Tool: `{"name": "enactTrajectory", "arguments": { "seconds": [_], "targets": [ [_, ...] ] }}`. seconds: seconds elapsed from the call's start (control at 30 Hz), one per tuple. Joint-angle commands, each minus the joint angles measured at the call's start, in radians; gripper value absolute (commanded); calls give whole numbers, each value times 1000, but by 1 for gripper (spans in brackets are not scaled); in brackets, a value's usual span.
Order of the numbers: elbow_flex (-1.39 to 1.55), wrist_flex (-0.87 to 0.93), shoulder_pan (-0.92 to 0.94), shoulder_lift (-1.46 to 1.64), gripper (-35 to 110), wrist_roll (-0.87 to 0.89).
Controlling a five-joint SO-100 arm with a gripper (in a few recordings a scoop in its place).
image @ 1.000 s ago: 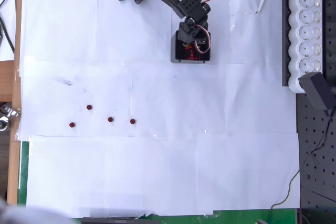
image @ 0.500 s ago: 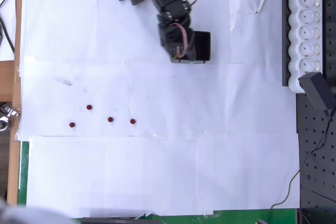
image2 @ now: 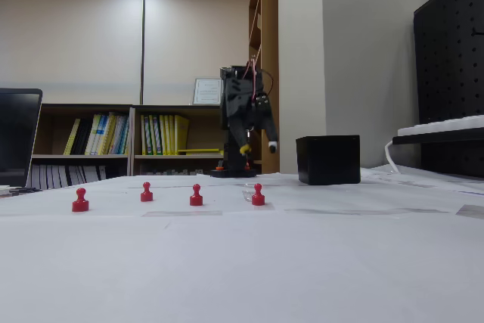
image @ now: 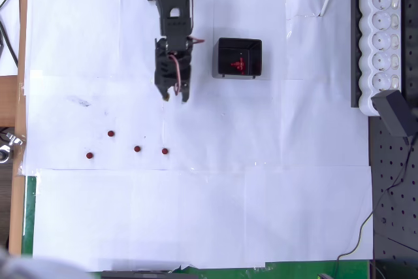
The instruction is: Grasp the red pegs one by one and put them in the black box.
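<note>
So the black two-finger gripper (image: 175, 96) is hanging over bare white paper now, just left of the small square black plastic open-top box (image: 240, 57) in the overhead view. A second ago it was right over the box, half a second ago sliding off its left wall, and now it's clear of it and pointing down toward the row of pegs. In the fixed view the gripper (image2: 259, 146) is sitting up off the table, fingertips apart with nothing between them, so it's empty.

Inside the box there's a bright red cluster (image: 236, 65) showing against the glossy floor, which I'm reading as pegs already dropped in. Can't count them from here.

Four tiny dark-red round pegs are waiting on the white paper-covered table (image: 261, 194), all standing upright in the fixed view and well apart from each other:
- nearest one (image: 165, 151), more or less straight below the gripper in the overhead view
- next one (image: 137, 149) to its left
- one (image: 111, 133) a bit higher up
- the far-left one (image: 89, 155)

My read: a drop-off is just finished and the arm is heading back for another pick. The peg nearest the gripper looks like the obvious next target, it just needs to reach further out and come down with the fingers either side of it
</note>
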Motion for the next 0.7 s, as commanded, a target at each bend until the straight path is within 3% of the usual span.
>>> {"name": "enactTrajectory", "arguments": {
  "seconds": [0.0, 0.37, 0.67],
  "targets": [
    [14, -153, 0, 66, 15, 15],
    [61, -525, 15, 376, 15, 89],
    [238, -563, 23, 566, 15, 106]
  ]
}}
